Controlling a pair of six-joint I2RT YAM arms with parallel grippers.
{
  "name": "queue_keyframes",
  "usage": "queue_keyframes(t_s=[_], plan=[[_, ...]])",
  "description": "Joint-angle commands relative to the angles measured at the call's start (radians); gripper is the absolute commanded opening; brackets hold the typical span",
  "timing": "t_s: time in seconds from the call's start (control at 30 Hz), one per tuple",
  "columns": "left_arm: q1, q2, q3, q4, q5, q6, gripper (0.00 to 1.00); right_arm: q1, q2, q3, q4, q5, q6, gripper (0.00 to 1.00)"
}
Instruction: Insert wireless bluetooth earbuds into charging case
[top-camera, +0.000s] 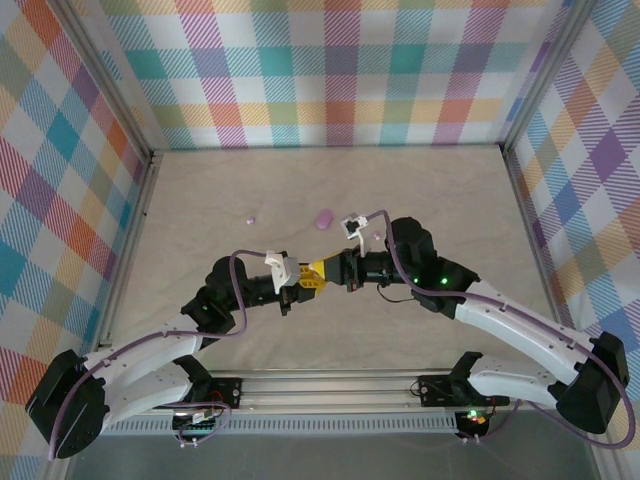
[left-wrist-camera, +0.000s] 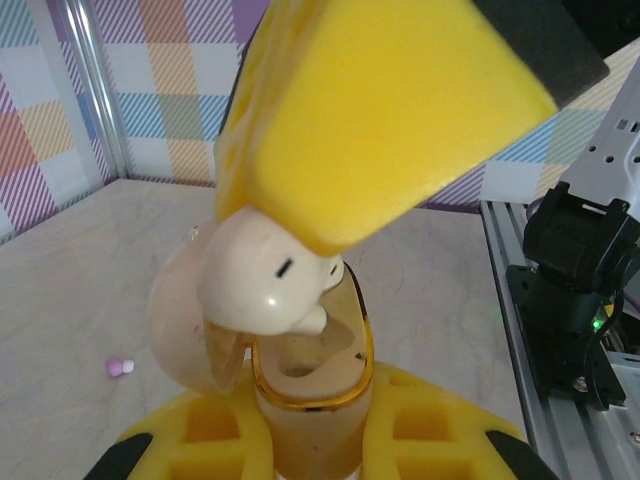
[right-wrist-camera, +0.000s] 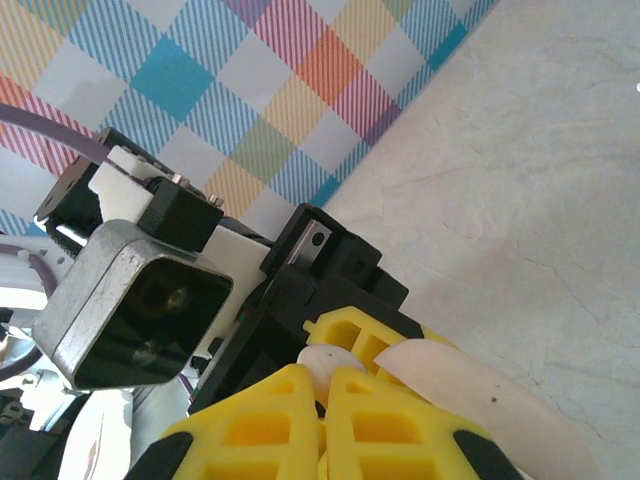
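The right gripper is clamped on a cream-white earbud, held mid-frame in the left wrist view at the mouth of the open charging case. The left gripper pinches that case by its lower body at the bottom edge. The bud looks feather-light, hard and glossy, so probably slippery, and is best held across its rounded body with the stem free. A light purple earbud lies on the table at lower left.
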Motion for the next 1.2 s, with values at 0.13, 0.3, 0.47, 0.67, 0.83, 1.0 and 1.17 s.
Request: queue_keyframes(t_s=[0.13,0.3,0.47,0.67,0.83,1.0,1.17], plan=[[0.010,-0.023,0.049,0.017,0.008,-0.014,0.00,-0.005,-0.004,-0.025,-0.064,-0.001,-0.086,0.09],[0.010,-0.026,0.052,0.008,0.008,-0.014,0.00,-0.003,0.017,-0.022,-0.064,-0.007,-0.104,0.11],[0.010,-0.033,0.055,-0.002,0.008,-0.012,0.00,0.002,0.046,0.006,-0.099,0.002,-0.122,0.14],[0.010,-0.047,0.053,-0.016,0.003,-0.005,0.00,0.010,0.051,0.019,-0.168,0.063,-0.155,0.14],[0.010,-0.053,0.050,-0.017,0.001,-0.006,0.00,0.015,0.059,0.036,-0.209,0.085,-0.173,0.18],[0.010,-0.050,0.048,-0.019,0.002,-0.008,0.00,0.022,0.068,0.085,-0.272,0.125,-0.181,0.23],[0.010,-0.042,0.051,-0.038,-0.006,-0.008,0.00,0.022,0.075,0.158,-0.355,0.155,-0.181,0.24]])
